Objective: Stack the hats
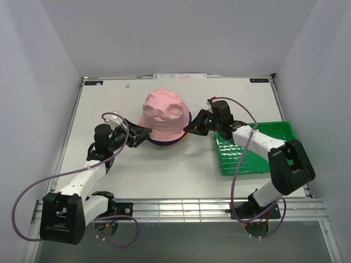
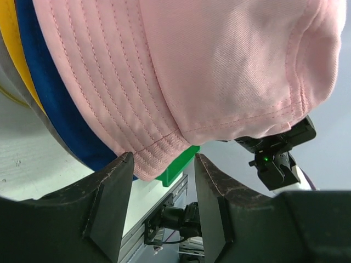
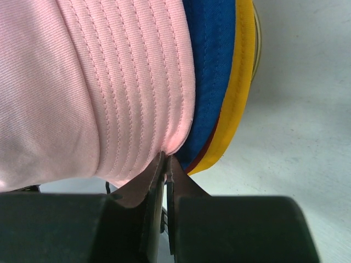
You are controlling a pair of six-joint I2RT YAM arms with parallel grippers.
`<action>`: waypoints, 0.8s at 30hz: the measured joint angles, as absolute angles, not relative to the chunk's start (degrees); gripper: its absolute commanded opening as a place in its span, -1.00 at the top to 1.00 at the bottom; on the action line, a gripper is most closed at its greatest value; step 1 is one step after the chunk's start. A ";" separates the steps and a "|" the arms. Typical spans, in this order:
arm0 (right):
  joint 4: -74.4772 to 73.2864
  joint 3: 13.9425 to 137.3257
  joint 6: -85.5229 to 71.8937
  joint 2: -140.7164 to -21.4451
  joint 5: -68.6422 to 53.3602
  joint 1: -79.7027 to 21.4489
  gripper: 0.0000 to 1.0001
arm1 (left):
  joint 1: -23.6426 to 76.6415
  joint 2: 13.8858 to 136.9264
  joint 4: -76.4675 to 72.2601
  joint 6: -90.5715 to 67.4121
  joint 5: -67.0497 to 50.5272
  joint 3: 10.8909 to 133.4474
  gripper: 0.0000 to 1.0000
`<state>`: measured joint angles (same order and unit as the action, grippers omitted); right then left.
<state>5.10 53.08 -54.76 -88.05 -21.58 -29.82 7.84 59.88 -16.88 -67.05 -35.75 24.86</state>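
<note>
Pink hat [image 1: 163,114] sits on top of the blue hat [image 3: 211,66]. Right gripper [image 3: 165,164] jaws are pinched on its brim, left gripper [image 2: 163,186] jaws apart around the brim edge.

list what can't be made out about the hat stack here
Lower hats: top view, the pink hat covers all but thin brim edges; count unclear.
Whether the right jaws pinch its brim: right wrist view, the edge vanishes between them.
Green tray: top view, right arm crosses it.
</note>
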 measured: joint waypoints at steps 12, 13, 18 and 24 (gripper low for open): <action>9.78 50.76 -58.63 -87.96 -19.59 -33.36 0.85 | 9.37 58.61 -7.07 -66.59 -30.20 24.86 -0.20; 10.07 50.76 -58.78 -87.96 -19.49 -33.54 0.84 | 9.41 58.22 -6.48 -66.70 -29.63 24.86 -0.20; 10.94 50.72 -59.59 -88.01 -19.40 -34.54 0.84 | 9.52 56.58 -6.00 -67.35 -27.33 24.86 -0.16; 12.27 49.89 -59.92 -88.01 -19.40 -34.96 0.84 | 9.52 57.63 -6.74 -68.03 -26.26 25.30 0.19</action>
<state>12.27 49.89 -59.92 -88.01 -19.40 -34.96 9.52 57.63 -6.74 -68.03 -26.26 25.30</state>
